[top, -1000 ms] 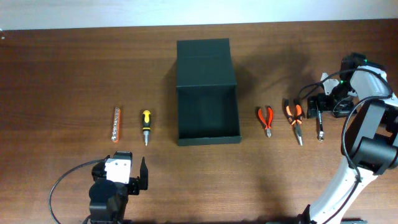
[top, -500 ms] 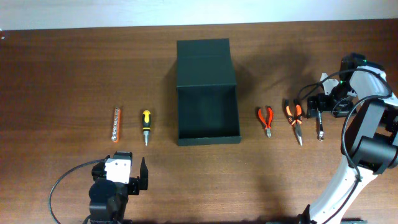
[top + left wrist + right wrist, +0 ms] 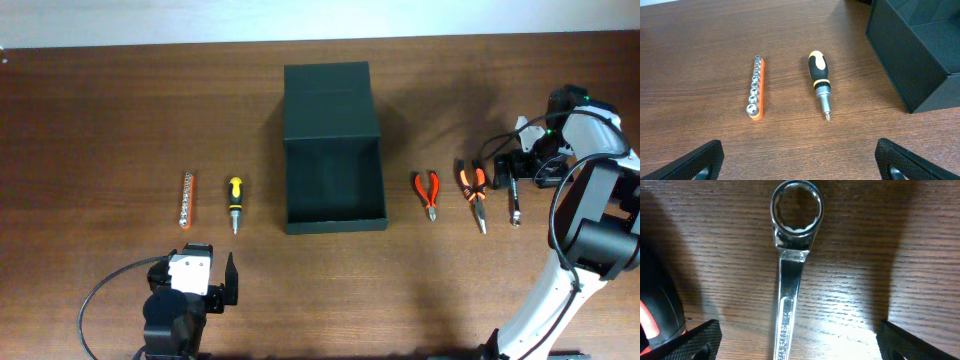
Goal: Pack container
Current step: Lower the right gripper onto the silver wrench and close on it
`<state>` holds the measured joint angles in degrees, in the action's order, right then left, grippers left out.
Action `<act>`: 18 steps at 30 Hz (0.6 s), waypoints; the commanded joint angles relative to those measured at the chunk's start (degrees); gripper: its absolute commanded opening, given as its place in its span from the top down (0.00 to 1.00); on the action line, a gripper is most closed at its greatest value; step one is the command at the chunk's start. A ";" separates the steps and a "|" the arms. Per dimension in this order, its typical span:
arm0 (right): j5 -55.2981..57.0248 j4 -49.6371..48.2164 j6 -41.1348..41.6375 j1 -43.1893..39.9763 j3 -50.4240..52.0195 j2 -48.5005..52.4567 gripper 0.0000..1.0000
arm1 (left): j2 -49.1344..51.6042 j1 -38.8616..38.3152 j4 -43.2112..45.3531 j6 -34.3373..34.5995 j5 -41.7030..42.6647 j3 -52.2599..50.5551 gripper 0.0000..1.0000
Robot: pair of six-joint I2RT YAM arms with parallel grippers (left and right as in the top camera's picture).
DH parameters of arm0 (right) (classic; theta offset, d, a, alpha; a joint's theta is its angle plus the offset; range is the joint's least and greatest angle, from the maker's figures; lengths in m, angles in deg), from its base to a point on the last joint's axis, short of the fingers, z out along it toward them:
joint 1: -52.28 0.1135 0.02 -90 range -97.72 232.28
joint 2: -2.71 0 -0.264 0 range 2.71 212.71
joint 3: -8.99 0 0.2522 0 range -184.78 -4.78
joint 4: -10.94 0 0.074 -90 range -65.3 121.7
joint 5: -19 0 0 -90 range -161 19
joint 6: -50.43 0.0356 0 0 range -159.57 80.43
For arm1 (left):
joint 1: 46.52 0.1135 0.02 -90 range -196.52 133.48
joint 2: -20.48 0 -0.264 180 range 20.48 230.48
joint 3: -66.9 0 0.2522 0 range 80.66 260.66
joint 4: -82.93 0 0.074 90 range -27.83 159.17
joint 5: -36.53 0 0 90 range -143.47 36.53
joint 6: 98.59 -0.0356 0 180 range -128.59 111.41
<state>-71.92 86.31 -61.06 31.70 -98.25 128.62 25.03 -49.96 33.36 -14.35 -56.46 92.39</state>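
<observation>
The container is a dark green-black box standing open in the table's middle, its flap lid laid back on the far side; its corner shows in the left wrist view. My left gripper is open and empty near the front edge, a short way in front of a black-and-yellow screwdriver and an orange socket rail. My right gripper is open at the far right. Its fingers straddle the shaft of a silver wrench lying flat on the table, without touching it.
In the overhead view the socket rail and screwdriver lie left of the container. Small red pliers, orange-black pliers and the wrench lie to its right. A pliers handle is close by the right gripper's left finger.
</observation>
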 commanded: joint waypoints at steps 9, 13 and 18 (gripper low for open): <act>-0.55 -0.61 -0.55 0.26 0.70 1.25 0.01 | 0.00 -0.15 -0.07 0.48 0.61 1.11 0.01; -1.14 -0.83 1.18 0.26 0.70 1.25 0.01 | 0.00 -0.15 -0.07 0.48 0.59 1.07 0.01; -2.51 -1.01 1.44 0.26 0.70 1.25 0.01 | 0.00 -0.15 -0.09 0.48 0.59 1.07 0.01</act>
<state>-72.41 85.50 -60.32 31.70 -98.25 128.62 25.03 -49.94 33.33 -14.35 -56.46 92.39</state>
